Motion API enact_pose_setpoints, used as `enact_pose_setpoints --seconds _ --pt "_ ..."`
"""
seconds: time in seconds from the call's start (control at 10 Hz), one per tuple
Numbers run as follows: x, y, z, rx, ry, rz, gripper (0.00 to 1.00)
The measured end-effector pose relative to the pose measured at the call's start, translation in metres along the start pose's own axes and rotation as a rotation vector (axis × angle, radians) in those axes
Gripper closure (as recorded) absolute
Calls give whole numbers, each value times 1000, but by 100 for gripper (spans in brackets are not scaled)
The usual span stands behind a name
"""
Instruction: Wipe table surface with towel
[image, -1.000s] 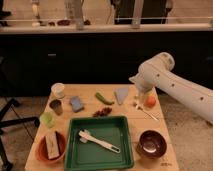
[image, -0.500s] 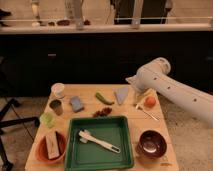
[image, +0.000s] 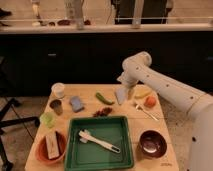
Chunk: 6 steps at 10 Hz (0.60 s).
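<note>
The table surface (image: 125, 117) is a small light tan wooden top with plank lines. The towel (image: 120, 95), a small pale grey-blue wedge of cloth, lies on it near the back edge, right of centre. My white arm reaches in from the right. My gripper (image: 128, 90) is high over the table above the towel's upper right edge, well clear of it. The wrist hides the part of the towel under it.
A green tray (image: 80, 156) with a white brush (image: 98, 140) sits at the front. Also here are a blue sponge pad (image: 76, 103), green pepper (image: 104, 98), white cup (image: 58, 90), dark cup (image: 56, 106), red bowl (image: 42, 152), dark bowl (image: 152, 143), orange fruit (image: 150, 101) and fork (image: 145, 111).
My arm has swung left, and the gripper has moved from near the orange fruit to above the towel's right edge. The objects on the table have not moved.
</note>
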Motion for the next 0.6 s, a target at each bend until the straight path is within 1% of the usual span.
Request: enact_pose_setpoints --seconds 0.1,0.4,0.6 --pt "1 -3 10 -19 6 2 20" --pt "-5 -9 38 -47 -1 35 20" --pt "-7 -15 47 -62 -3 45 20"
